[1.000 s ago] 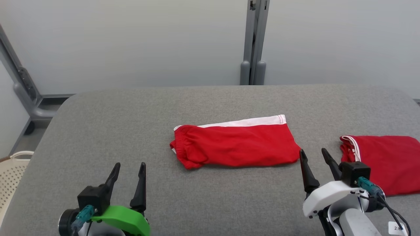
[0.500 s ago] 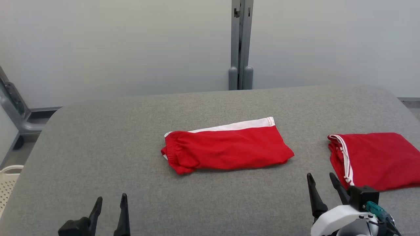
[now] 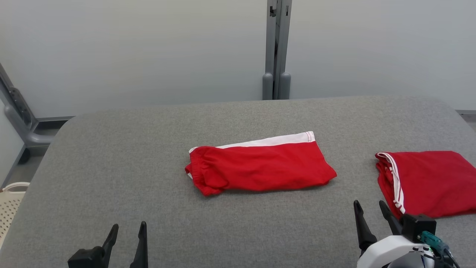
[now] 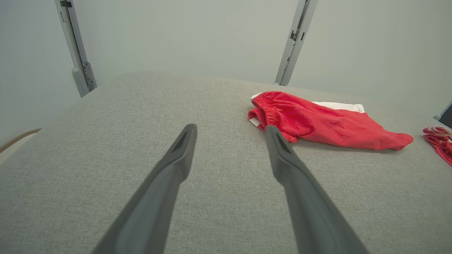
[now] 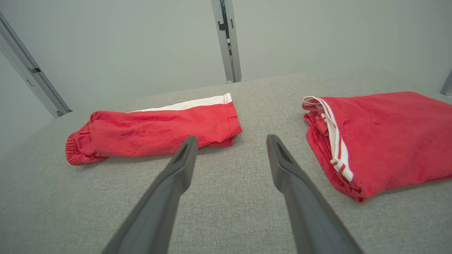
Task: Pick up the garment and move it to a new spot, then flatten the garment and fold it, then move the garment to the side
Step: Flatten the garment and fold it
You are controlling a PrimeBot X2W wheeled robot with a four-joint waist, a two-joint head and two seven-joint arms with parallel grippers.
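Observation:
A red garment [image 3: 260,165] with a white band along its far edge lies folded in the middle of the grey table [image 3: 148,149]. It also appears in the left wrist view as the red garment [image 4: 325,120] and in the right wrist view as the red garment [image 5: 155,128]. My left gripper [image 3: 128,230] stands open at the near left, well short of it, with nothing between its fingers. My right gripper [image 3: 370,210] is open too, near the front right, between the two red pieces and touching neither.
A second folded red garment [image 3: 424,182] with white stripes lies at the table's right edge, also seen as the folded piece [image 5: 381,137]. A grey post [image 3: 276,48] stands behind the table. A pale basket [image 3: 9,201] sits on the floor at the left.
Both grippers have drawn back toward the near edge, away from the middle garment. The head camera has shifted, so the whole scene sits slightly differently. The garments lie as before.

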